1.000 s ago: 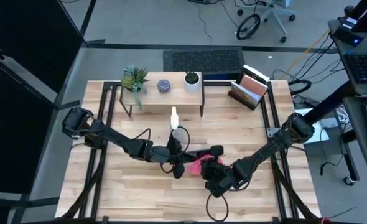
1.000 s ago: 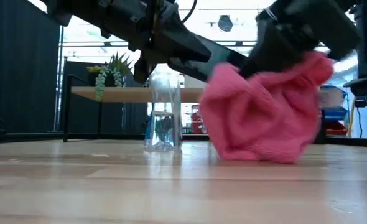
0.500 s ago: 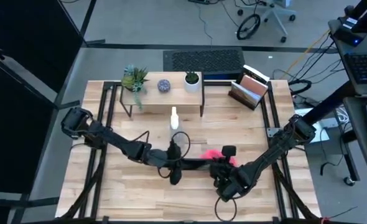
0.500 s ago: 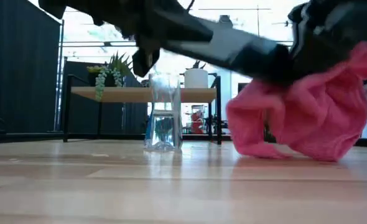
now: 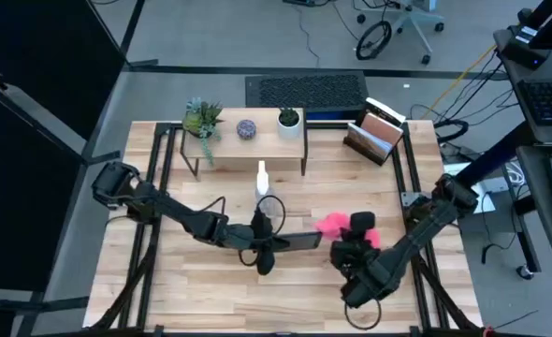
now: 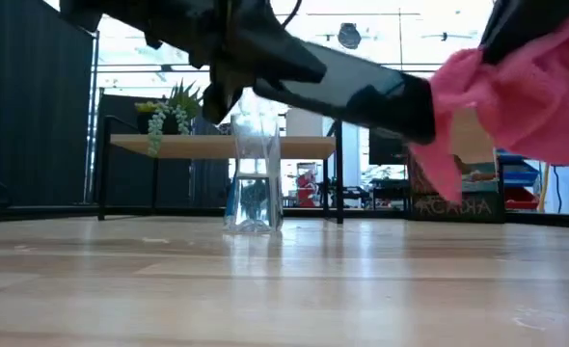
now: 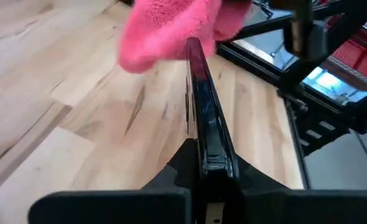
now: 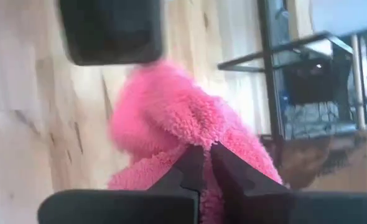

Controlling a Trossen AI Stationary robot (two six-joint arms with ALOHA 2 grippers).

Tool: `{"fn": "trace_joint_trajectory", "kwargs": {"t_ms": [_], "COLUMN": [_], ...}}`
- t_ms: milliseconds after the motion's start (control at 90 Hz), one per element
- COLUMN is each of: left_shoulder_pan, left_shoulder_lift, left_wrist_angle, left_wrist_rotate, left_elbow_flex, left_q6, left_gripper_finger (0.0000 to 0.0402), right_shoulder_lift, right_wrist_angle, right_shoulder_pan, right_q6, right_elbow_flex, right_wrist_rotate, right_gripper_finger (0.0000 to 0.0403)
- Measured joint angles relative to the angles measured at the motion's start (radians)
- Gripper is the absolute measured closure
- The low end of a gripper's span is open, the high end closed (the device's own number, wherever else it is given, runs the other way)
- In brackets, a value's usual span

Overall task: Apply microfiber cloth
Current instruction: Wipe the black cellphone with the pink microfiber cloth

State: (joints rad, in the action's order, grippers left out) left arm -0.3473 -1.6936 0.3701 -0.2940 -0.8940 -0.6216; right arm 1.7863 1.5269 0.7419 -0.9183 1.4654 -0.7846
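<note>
Cloth: your pink microfiber cloth point(image 5: 332, 225) is bunched up and lifted off the table point(image 5: 201, 281). It hangs by the far end of the phone, on the right half of the table.
Right claw: your right gripper point(image 8: 201, 163) is clenched on the cloth. You can see its two dark fingers pinching the pink fluff from the right wrist camera.
Phone: the black smartphone point(image 7: 202, 118) is held up in the air on its thin edge. Its far end reaches the cloth.
Left claw: your left gripper point(image 5: 268, 241) is grasping the phone by its near end, in the middle of the table.
Bottle: the clear spray bottle point(image 6: 255, 173) stands upright on the table, behind the left arm. There is some liquid at its bottom.
Shelf: a small wooden shelf point(image 5: 248, 142) sits at the back of the table with little potted plants point(image 5: 201, 119) on top.
</note>
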Motion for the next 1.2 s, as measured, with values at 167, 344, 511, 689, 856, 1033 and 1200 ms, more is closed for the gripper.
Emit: {"fn": "trace_joint_trajectory", "kwargs": {"t_ms": [167, 344, 511, 689, 856, 1033, 1200], "left_shoulder_pan": [0.007, 0.008, 0.007, 0.0, -0.021, -0.023, -0.022], "left_shoulder_lift": [-0.001, -0.001, -0.001, -0.001, -0.003, -0.006, -0.004], "left_wrist_angle": [0.005, 0.002, 0.007, 0.011, 0.074, 0.07, 0.093], "left_wrist_rotate": [-0.005, -0.012, -0.012, -0.011, -0.011, -0.015, -0.026], "left_elbow_flex": [0.0, 0.0, 0.0, 0.001, 0.005, 0.006, 0.005], "left_q6": [0.0, 0.0, 0.0, 0.002, 0.047, 0.054, 0.055], "left_gripper_finger": [0.0397, 0.0397, 0.0397, 0.0397, 0.0397, 0.0397, 0.0397], "right_shoulder_lift": [0.001, 0.001, 0.001, 0.015, 0.072, 0.1, 0.102], "right_wrist_angle": [-0.225, -0.606, -0.914, -0.964, -0.935, -0.781, -0.571], "right_shoulder_pan": [0.006, -0.018, -0.081, -0.159, -0.179, -0.167, -0.132], "right_q6": [0.11, 0.431, 0.746, 0.824, 0.803, 0.688, 0.507], "right_elbow_flex": [0.0, 0.0, 0.0, 0.0, 0.002, 0.003, 0.001], "right_wrist_rotate": [-0.05, -0.143, -0.158, -0.128, -0.087, -0.081, -0.067], "right_gripper_finger": [0.0403, 0.0403, 0.0403, 0.0403, 0.0403, 0.0403, 0.0403]}}
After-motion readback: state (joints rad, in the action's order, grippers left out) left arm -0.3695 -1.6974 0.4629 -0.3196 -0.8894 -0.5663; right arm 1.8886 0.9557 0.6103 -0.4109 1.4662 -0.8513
